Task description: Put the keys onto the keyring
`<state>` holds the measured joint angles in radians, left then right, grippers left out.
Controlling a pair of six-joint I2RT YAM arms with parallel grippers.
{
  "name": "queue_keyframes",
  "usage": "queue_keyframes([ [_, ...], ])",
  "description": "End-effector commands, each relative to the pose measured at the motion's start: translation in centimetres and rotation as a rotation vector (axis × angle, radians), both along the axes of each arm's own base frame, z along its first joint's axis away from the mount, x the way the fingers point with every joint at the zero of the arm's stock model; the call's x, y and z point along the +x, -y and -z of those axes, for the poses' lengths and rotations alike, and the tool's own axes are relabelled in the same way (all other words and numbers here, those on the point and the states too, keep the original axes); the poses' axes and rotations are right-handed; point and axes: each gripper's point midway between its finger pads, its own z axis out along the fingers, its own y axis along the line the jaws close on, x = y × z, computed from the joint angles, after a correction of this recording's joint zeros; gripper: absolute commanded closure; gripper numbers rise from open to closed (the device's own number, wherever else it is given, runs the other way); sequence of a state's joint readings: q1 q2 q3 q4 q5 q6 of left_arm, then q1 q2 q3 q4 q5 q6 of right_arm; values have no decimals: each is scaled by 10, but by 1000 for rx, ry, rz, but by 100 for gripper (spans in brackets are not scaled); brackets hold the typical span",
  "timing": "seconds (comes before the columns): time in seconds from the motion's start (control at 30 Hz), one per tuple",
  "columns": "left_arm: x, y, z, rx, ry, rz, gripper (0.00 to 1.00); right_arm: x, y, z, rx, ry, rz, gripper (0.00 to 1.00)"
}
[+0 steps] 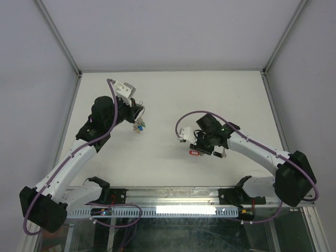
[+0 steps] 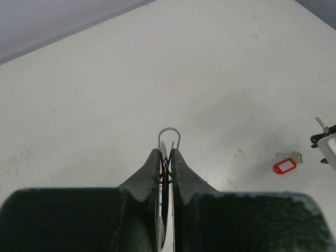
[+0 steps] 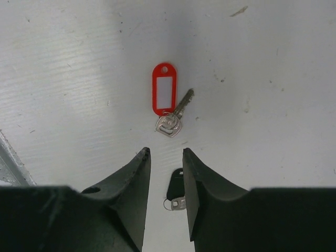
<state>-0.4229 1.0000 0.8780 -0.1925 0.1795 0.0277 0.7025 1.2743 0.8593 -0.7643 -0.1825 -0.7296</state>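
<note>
The keyring (image 2: 169, 136) sits pinched between the fingertips of the left gripper (image 2: 169, 153), over the left half of the table (image 1: 168, 89). Well to its right, one tagged key (image 3: 168, 107) lies on the table just ahead of the right gripper (image 3: 164, 155). A second tagged key (image 3: 176, 191) lies beneath the gap between its parted fingers.

Red-tagged key (image 3: 169, 105) and black-tagged key (image 3: 176, 191) flat, close together; wire keyring (image 2: 169, 137) aloft

The red tag (image 3: 164, 95) is glossy plastic and its key (image 3: 177, 113) is bright metal. The table (image 3: 273, 63) looks matt white, faintly scuffed. The wire ring (image 2: 169, 137) is shiny metal.
</note>
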Motion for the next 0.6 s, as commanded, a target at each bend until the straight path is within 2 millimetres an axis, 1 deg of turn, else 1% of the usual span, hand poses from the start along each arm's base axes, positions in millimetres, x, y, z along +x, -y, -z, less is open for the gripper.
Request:
queue_keyframes([
  [0.0, 2, 8, -26, -75, 63, 51, 100, 12, -14, 6, 38, 36, -63, 66],
  [0.17, 3, 4, -26, -76, 64, 44, 100, 16, -16, 22, 15, 24, -83, 67],
  [0.33, 4, 4, -25, -76, 59, 48, 100, 13, -16, 35, -2, -16, -87, 67],
  [0.57, 4, 4, -24, -77, 58, 51, 100, 13, -17, 43, -17, -42, -85, 68],
])
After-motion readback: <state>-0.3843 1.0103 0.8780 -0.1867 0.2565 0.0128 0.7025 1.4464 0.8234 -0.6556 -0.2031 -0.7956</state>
